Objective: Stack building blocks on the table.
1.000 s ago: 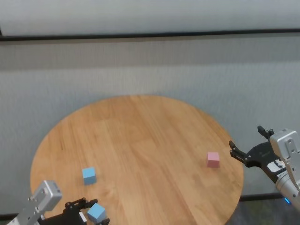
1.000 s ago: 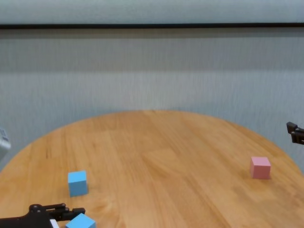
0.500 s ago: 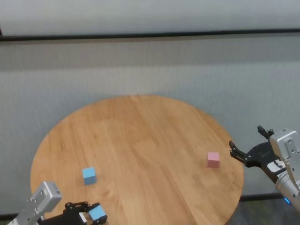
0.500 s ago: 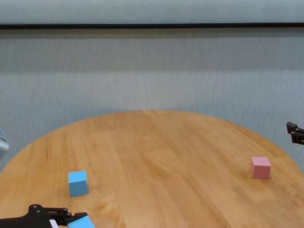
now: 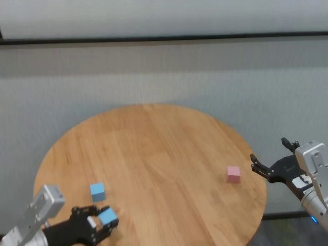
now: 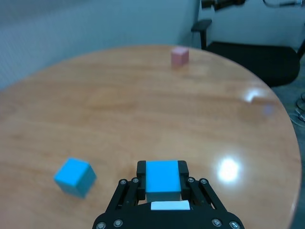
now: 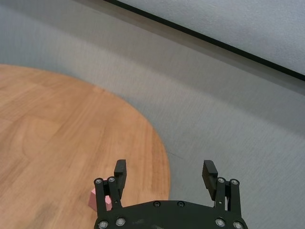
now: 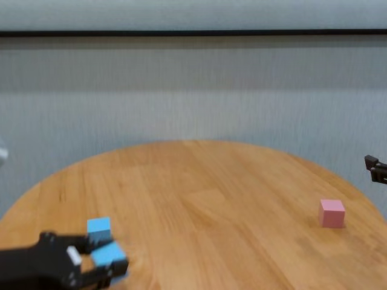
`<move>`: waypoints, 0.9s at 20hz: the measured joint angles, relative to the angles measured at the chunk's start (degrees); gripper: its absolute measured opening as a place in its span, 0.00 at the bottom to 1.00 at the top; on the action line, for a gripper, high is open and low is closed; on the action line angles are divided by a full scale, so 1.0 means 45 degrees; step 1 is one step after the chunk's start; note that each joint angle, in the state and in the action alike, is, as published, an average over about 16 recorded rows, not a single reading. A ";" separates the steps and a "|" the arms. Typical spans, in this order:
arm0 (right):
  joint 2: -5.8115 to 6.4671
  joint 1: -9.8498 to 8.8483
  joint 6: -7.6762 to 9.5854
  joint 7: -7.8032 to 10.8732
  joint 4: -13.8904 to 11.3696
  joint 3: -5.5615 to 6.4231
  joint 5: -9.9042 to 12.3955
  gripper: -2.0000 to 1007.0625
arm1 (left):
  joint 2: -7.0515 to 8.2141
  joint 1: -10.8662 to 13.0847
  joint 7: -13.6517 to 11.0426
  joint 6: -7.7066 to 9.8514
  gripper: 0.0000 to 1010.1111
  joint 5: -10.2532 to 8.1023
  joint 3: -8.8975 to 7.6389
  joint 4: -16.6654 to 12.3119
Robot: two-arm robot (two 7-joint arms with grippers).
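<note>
Writing: I can't read any brand, label or text on the blocks, grippers or tabletop.
Left gripper (image 6: 163, 187): clamped on a blue block (image 6: 163, 180), which sits squarely between the fingers; seen from the head view at the near-left edge of the tabletop (image 5: 154, 148).
Change, left: a second ago the fingers stood apart around this block at the very bottom of the head view; now they've closed on it and gripper plus block (image 5: 107, 216) sit higher in view. Chest view is blurred there, so I can't tell whether the block is clear of the wood.
Second blue block (image 5: 98, 192): on the tabletop just beyond the left gripper, near but apart from the held one. Same spot as before. In the left wrist view it lies beside the gripper (image 6: 74, 177), turned at an angle.
Pink block (image 5: 233, 174): on the tabletop near the right edge, well apart from both blue ones. Unmoved.
Right gripper (image 7: 165, 177): jaws wide, holding nothing, hanging off the right rim of the tabletop. Pink block is just inside the rim near it, not between the fingers. No change from earlier frames.
</note>
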 joint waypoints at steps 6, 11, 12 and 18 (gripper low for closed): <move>0.0000 0.0000 0.0000 0.0000 0.0000 0.0000 0.0000 1.00 | -0.0601 -0.0819 0.0069 0.0040 0.39 0.0023 0.0132 0.0314; 0.0000 0.0000 0.0000 0.0000 0.0000 0.0000 0.0000 1.00 | -0.1368 -0.1856 0.0099 0.0049 0.39 0.0172 0.0412 0.1072; 0.0000 0.0000 0.0000 0.0000 0.0000 0.0000 0.0000 1.00 | -0.1534 -0.2083 0.0097 0.0046 0.39 0.0211 0.0480 0.1281; 0.0000 0.0000 0.0000 0.0000 0.0000 0.0000 0.0000 1.00 | -0.2503 -0.3388 0.0079 -0.0024 0.39 0.0505 0.0906 0.2729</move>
